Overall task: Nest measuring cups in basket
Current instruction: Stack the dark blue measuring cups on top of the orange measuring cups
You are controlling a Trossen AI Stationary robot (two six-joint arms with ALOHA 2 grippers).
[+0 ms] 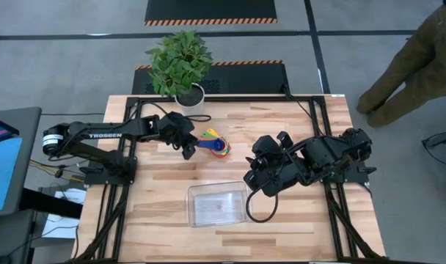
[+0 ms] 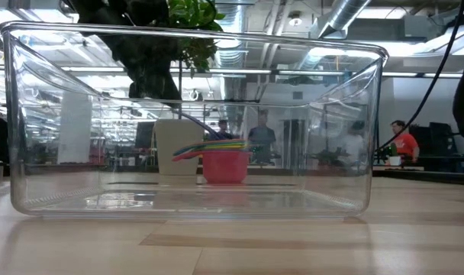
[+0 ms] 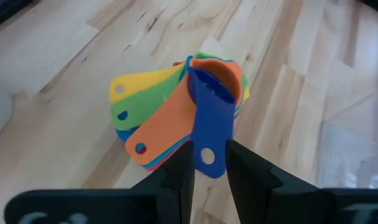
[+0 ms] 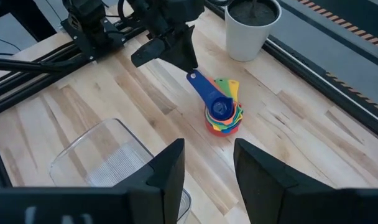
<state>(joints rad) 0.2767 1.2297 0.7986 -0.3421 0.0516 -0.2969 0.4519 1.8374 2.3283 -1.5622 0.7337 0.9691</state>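
Your left tool (image 3: 209, 171) pinches the blue cup's handle (image 3: 209, 134) atop the nested cups (image 1: 218, 144) on the tabletop (image 1: 157, 198), beside the basket (image 1: 217, 204). Your right tool (image 4: 207, 165) hovers open, holding nothing.

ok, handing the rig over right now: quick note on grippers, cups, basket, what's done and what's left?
Left gripper: shut on the handle of the blue cup, which sits on top of the cup stack.
Right gripper: open, empty, near the right end of the basket.
Measuring cups: nested in one stack with handles fanned out, on the bare table in front of the white plant pot, outside the basket.
Basket: empty, at the near middle of the table.
Done: cups look stacked; the blue one is on top.
Left: release or seat the blue cup, then move the stack into the basket.
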